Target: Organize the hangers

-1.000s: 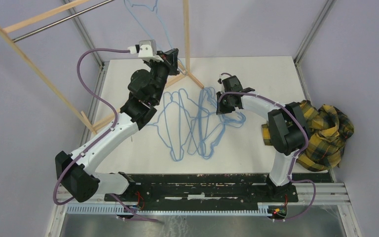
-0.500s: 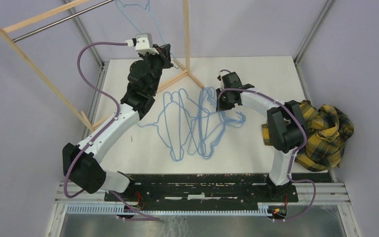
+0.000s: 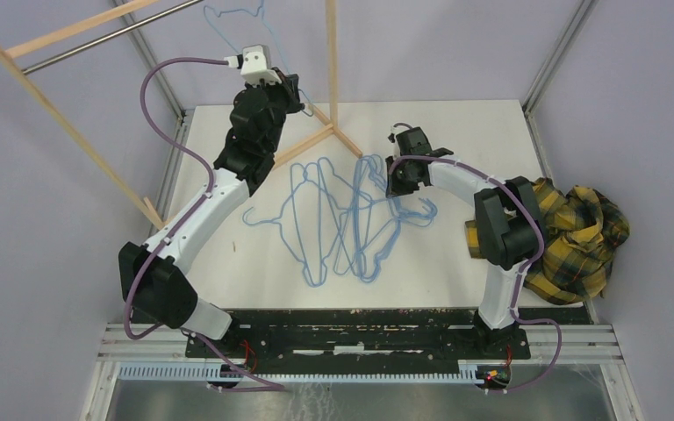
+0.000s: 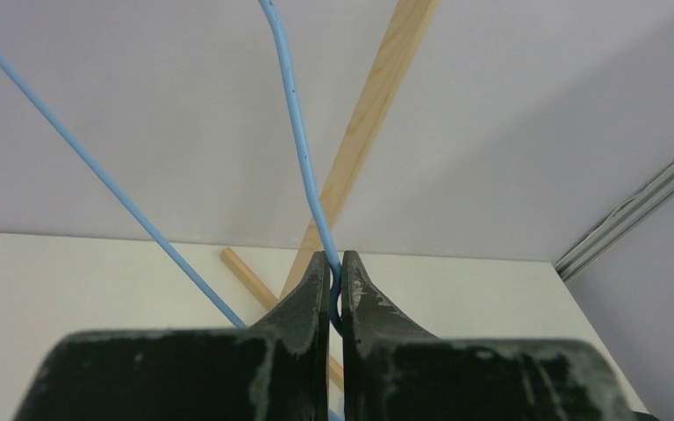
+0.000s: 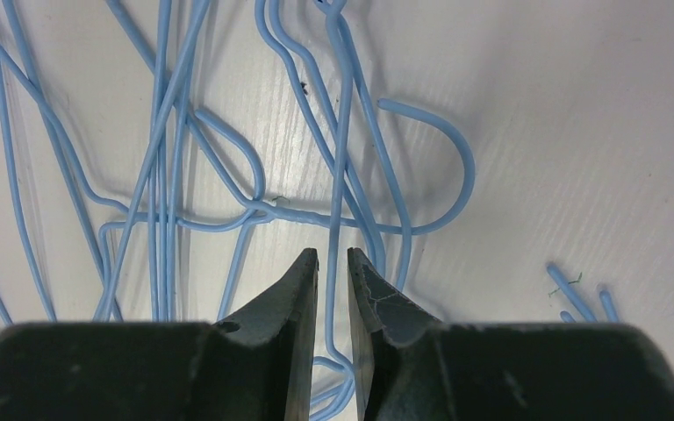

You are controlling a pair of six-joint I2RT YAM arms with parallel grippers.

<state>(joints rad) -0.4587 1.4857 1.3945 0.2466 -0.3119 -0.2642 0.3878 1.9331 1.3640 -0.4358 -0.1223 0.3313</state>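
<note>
Since a second ago the left arm [image 3: 202,210] has swung farther left and away, carrying one hanger [image 4: 301,145] beside the rack. The left wrist view shows the left gripper [image 4: 334,259] clenched on its wire. The right gripper [image 5: 333,254], jaws slightly apart and empty, hovers over the remaining hangers [image 3: 351,224] heaped mid-counter [image 3: 456,254].

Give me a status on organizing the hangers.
Done: nothing visible yet; no hanger hangs on the rod of the rack. In hand: the left hand is shut on one hanger, raised beside the rack. Left: the pile of hangers on the table, with the right hand low over it, jaws slightly apart.
</note>
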